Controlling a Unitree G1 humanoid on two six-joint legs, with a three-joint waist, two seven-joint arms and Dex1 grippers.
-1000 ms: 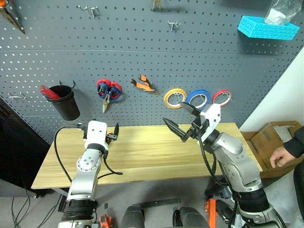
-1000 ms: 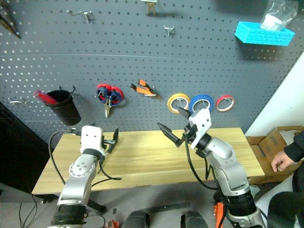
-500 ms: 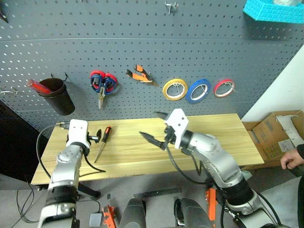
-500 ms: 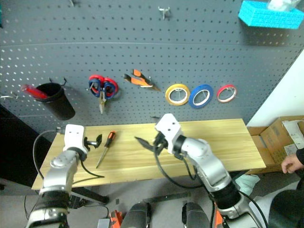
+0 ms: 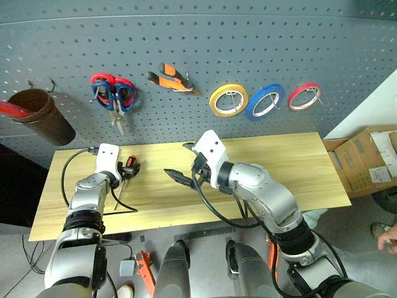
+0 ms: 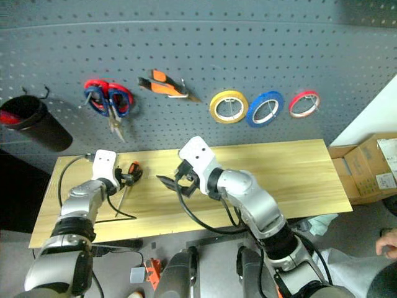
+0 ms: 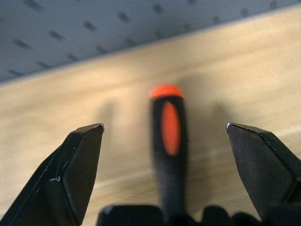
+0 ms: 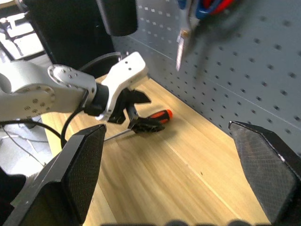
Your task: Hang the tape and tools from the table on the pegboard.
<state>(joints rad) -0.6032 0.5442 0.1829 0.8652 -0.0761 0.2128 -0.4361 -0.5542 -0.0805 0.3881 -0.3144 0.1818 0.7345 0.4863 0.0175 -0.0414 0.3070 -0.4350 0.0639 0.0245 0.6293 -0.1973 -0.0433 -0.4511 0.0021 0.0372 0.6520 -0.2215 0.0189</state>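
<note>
While the left gripper (image 7: 164, 136) straddles the screwdriver (image 7: 170, 141) handle with fingers wide, centre it, then close squarely. Right gripper (image 5: 178, 169) hangs wide, empty. Lift level off the table (image 5: 291, 167).

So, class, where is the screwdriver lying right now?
The screwdriver lies on the table's left end, in front of the pegboard, below the hung red-handled scissors. The open left pincer straddles its orange-and-black handle.
</note>
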